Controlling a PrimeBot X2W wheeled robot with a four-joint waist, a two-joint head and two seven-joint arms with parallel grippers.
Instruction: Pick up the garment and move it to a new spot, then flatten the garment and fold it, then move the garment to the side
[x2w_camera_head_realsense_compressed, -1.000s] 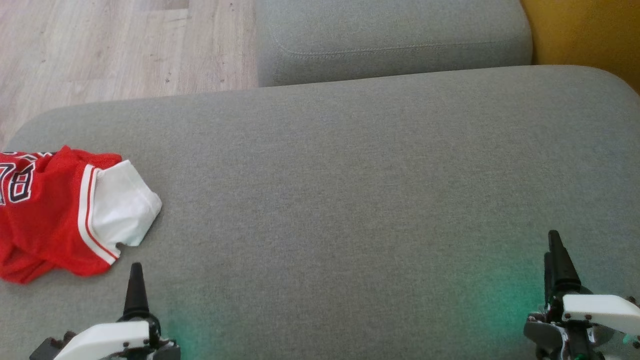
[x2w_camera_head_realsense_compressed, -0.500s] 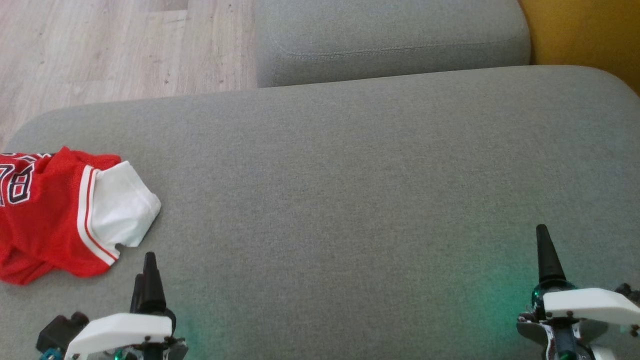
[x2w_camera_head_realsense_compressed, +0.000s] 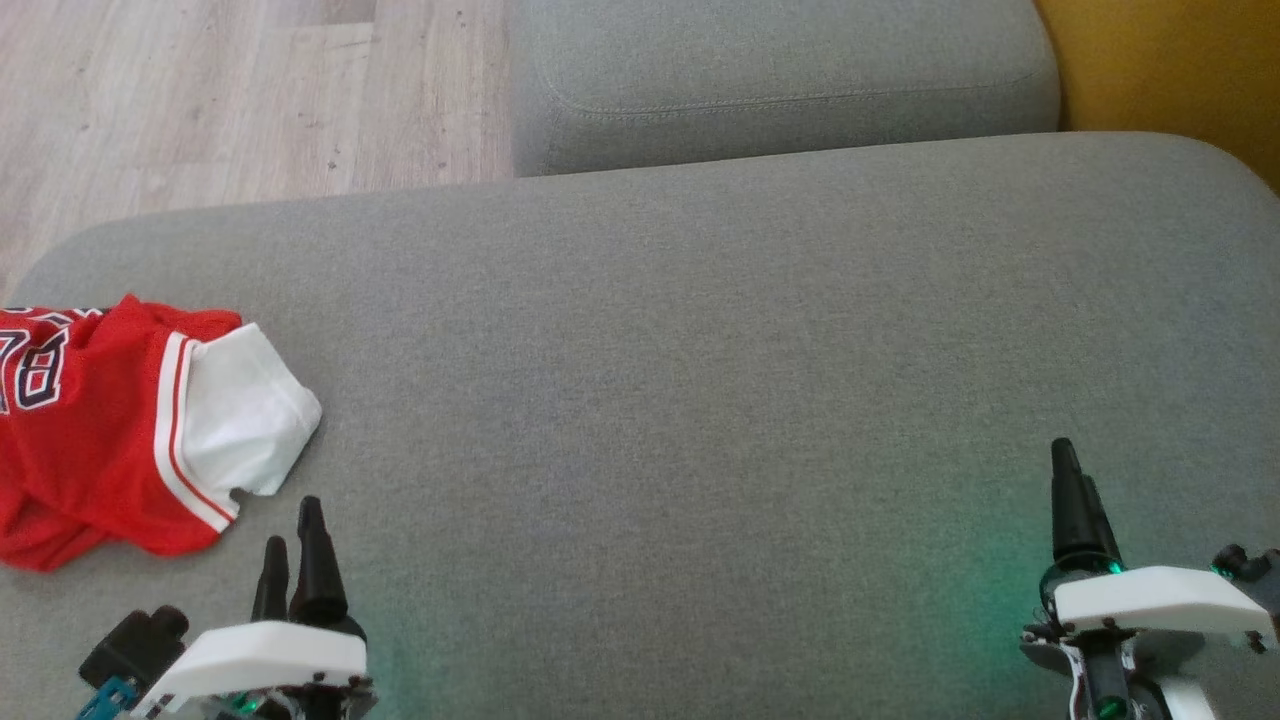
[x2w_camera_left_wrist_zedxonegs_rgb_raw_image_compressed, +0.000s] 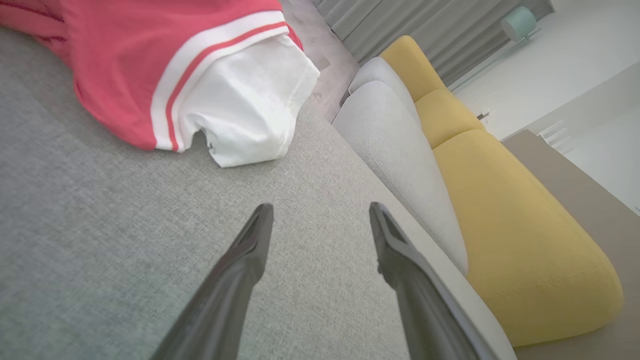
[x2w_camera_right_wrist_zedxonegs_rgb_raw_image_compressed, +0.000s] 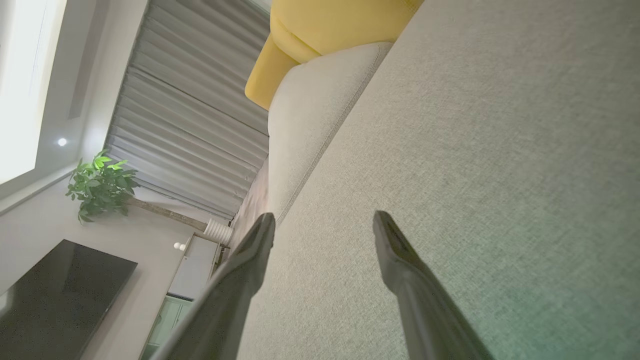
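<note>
We count one garment, two grey cushions, namely a large cushion and a smaller cushion, and two grippers, the left gripper and the right gripper, each with two fingers. We count also one plant and one dark screen.

1. The left gripper is held at the lower left, fingers pointed up and spread wide.
2. The right gripper is held at the lower right, fingers parted too.
</note>
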